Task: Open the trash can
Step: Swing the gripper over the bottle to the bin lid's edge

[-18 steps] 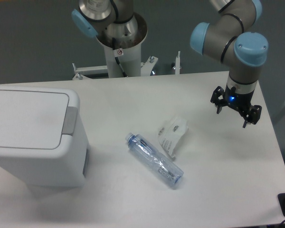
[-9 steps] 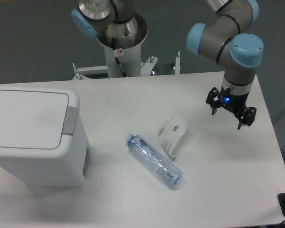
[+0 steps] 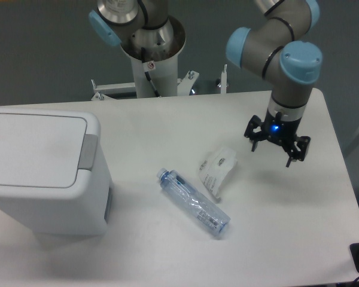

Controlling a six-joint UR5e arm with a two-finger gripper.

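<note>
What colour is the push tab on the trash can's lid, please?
Grey, on the white trash can, seen in the fixed camera view.

Trash can (image 3: 45, 170): big boxy white plastic bin w/ rounded corners, standing upright at left edge of the table (image 3: 275, 227), partly cut off by frame on the left. Flat lid (image 3: 36, 149) is shut, lying level on top, outlined by a thin seam. Grey push tab (image 3: 88, 153) sits along the lid's right edge, a narrow vertical strip. Right side wall shows a greyish recessed panel lower down. Nothing touching it.
</note>
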